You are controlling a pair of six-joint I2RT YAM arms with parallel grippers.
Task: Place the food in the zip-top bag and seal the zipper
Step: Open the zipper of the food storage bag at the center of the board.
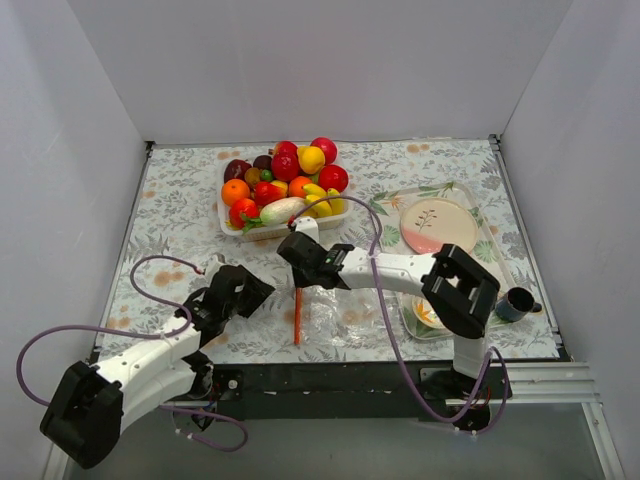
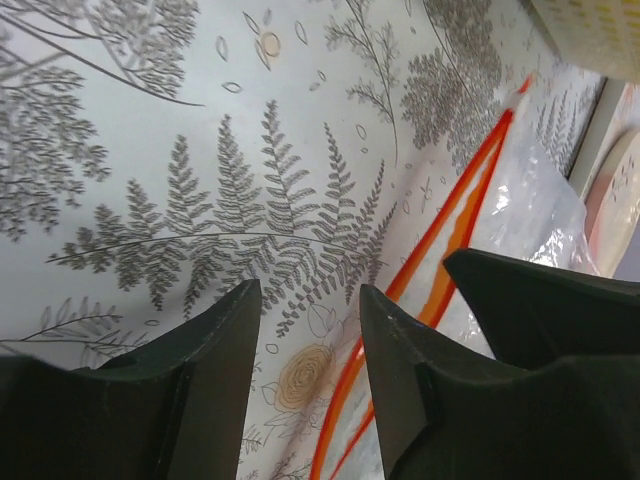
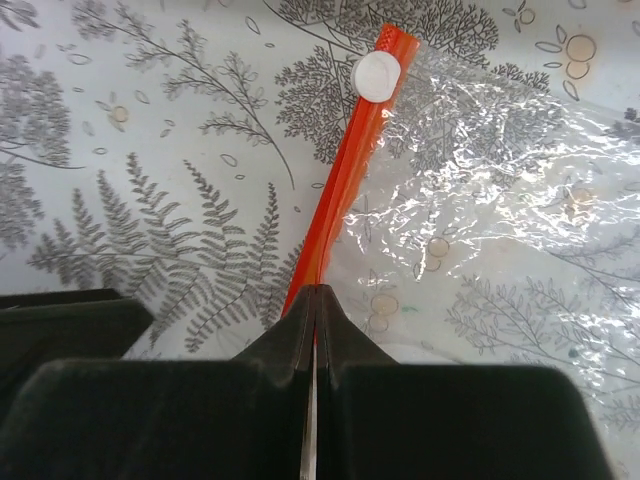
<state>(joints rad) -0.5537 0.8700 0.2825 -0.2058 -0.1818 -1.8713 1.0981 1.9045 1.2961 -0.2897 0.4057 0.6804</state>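
The food (image 1: 285,185), several glossy toy fruits and vegetables, is piled in a white basket (image 1: 224,212) at the table's far middle. The clear zip-top bag (image 1: 335,315) lies flat on the table and looks empty in the right wrist view (image 3: 480,180). Its red-orange zipper (image 1: 298,318) runs along the bag's left side. My right gripper (image 1: 300,272) is shut on the zipper partway along (image 3: 340,190); a white tab (image 3: 377,75) sits near the far end. My left gripper (image 1: 245,290) is open and empty (image 2: 305,295), just left of the zipper (image 2: 450,200).
A tray (image 1: 487,205) with a pink-and-cream plate (image 1: 438,225) lies at the right. A dark cup (image 1: 515,303) stands at the near right edge. Purple cables loop by the left arm. White walls enclose the table.
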